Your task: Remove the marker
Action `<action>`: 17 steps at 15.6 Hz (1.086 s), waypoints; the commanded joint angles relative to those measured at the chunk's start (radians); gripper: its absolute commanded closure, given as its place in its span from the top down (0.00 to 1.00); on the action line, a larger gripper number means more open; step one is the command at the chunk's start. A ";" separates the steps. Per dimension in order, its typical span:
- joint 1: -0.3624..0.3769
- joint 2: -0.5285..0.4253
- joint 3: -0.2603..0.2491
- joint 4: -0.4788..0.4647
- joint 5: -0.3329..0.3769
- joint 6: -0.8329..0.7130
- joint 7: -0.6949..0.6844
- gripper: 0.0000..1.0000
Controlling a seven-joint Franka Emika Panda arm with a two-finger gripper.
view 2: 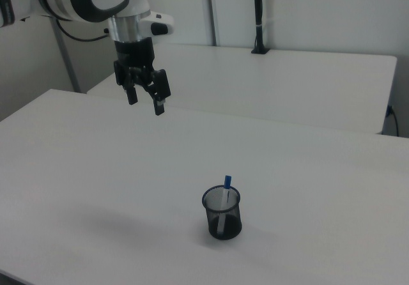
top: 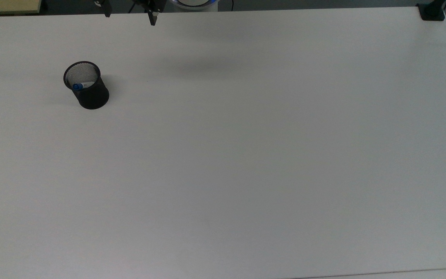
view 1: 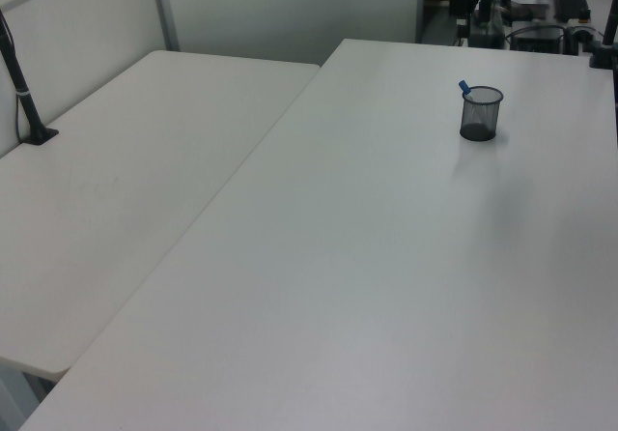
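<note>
Smooth white table [top: 246, 155], round mesh cup [top: 91, 97]

We see a black mesh cup [top: 87, 87] standing upright on the white table [top: 246, 155] — a second table [view 1: 126, 180] adjoins it.

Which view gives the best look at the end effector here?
The right view: the whole end effector shows, fingers spread, hanging above the table well away from the mesh cup. The top view catches just two dark fingertips at its upper edge. In the left view I cannot pick it out.
</note>
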 commanded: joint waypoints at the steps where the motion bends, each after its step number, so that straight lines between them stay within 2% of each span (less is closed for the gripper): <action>1: 0.007 -0.006 -0.001 0.002 0.019 -0.029 -0.020 1.00; 17: 0.003 -0.009 -0.003 0.004 0.007 -0.028 -0.045 1.00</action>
